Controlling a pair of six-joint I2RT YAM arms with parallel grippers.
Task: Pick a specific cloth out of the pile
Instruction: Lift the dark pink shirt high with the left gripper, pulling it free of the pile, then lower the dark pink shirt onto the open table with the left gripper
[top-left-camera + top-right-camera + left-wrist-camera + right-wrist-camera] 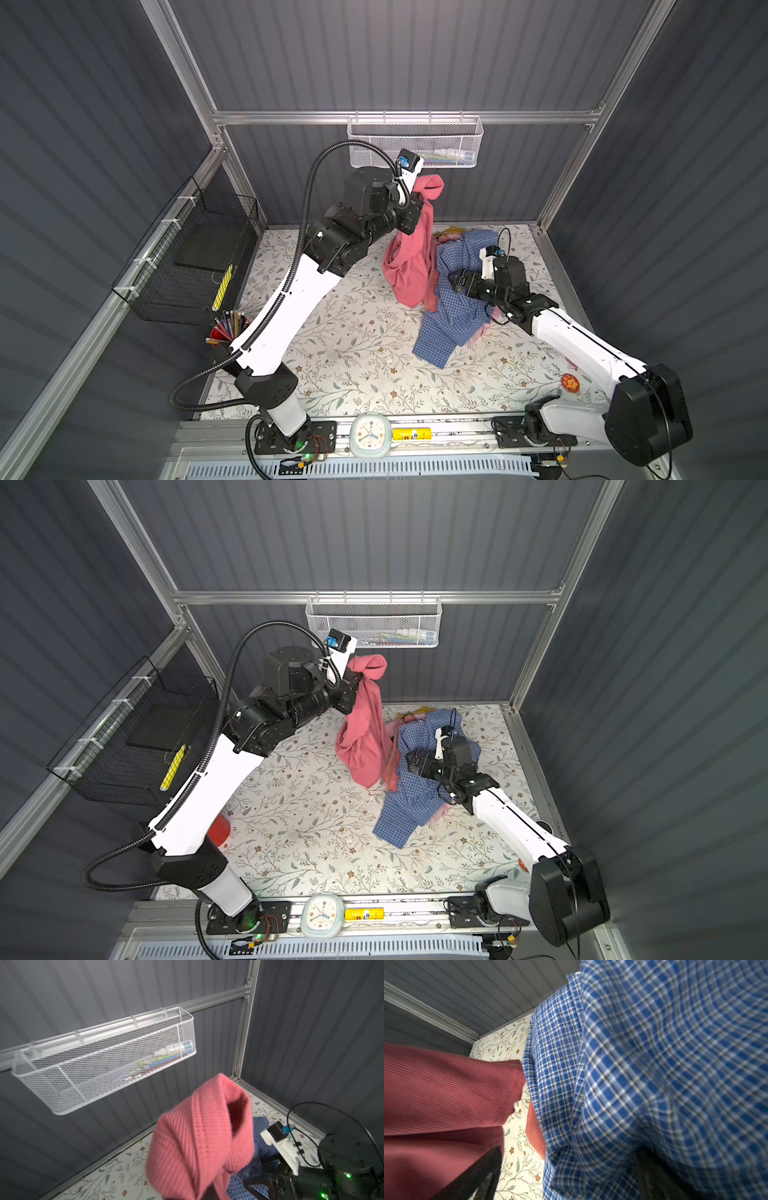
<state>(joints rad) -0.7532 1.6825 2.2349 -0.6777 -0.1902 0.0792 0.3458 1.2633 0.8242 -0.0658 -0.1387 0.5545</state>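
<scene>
Left gripper (417,194) clamped on the plain salmon-red ribbed cloth (409,266), raised at 12 o'clock; its tail touches the heaped blue-and-white checked shirt pile (451,320) at 2 o'clock. Right gripper (455,283) wide, empty, over the pile. Judged step: extraction; next, pull clear toward 9 o'clock.

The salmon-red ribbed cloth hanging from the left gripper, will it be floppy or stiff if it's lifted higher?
Probably floppy: the salmon-red ribbed cloth droops in long folds from the left gripper. Likely light, since one pinch carries most of it. Its lower edge tucks beside the blue-and-white checked shirt, so it may tug that along.
</scene>
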